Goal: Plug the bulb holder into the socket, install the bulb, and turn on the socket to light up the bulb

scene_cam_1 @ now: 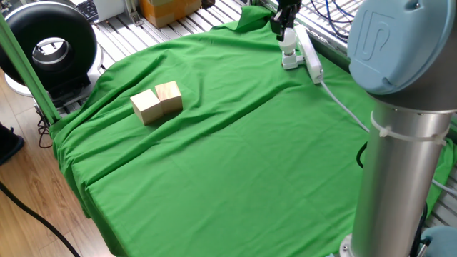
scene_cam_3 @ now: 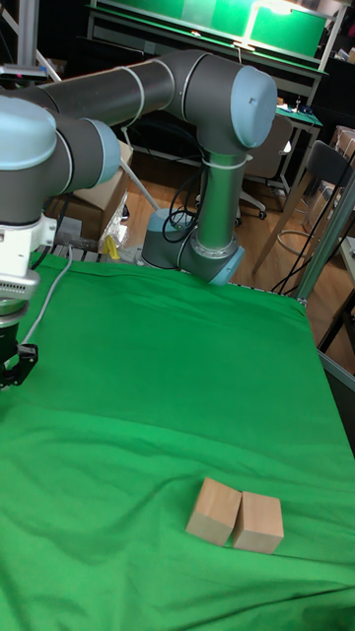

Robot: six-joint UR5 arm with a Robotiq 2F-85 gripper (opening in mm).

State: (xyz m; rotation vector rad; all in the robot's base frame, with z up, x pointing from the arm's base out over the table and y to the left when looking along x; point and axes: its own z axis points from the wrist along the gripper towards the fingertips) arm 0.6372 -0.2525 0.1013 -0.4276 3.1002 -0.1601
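Observation:
At the far right of the green cloth lies the socket, a long white strip with a white cable. The bulb holder sits at its left side, with the white bulb standing upright on top of it. My gripper comes down from above and its black fingers close around the top of the bulb. In the tall fixed view only my gripper shows at the left edge; the bulb, holder and socket are out of view there.
Two wooden blocks lie side by side on the left of the green cloth, also seen as wooden blocks. The arm's grey base column fills the right foreground. Metal rails and cables run behind the socket.

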